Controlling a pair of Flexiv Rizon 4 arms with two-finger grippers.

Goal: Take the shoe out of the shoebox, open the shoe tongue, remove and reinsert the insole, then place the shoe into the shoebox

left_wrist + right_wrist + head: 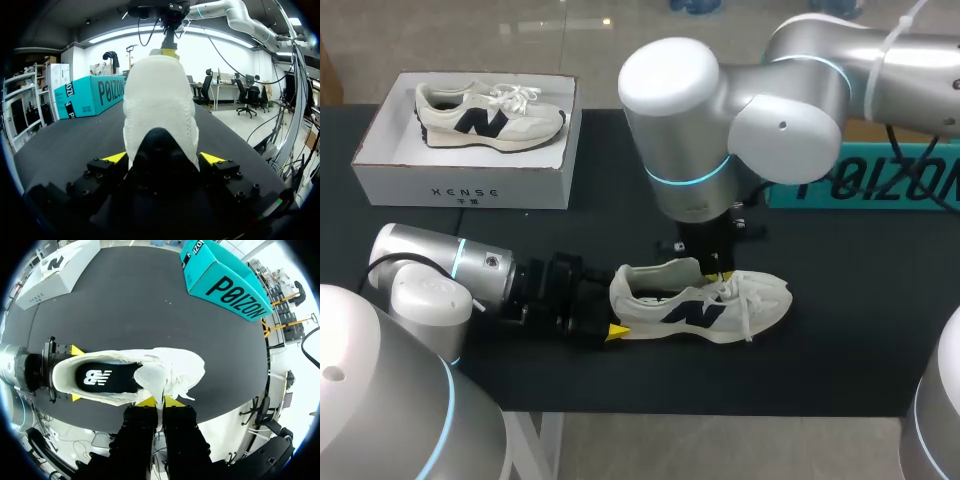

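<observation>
Bright, even light falls from overhead. The matte black table soaks it up and shows hardly any shadow, so the white cardboard shoebox and the cream sneaker stand out pale. Soft highlights sit on the right arm's glossy silver shell. In the left wrist view the sneaker's near side looks duller, with the strongest light behind it.

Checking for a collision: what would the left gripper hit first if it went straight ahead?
The left gripper would press straight into the shoe, whose heel already sits between its fingers. Nothing else comes first.
</observation>
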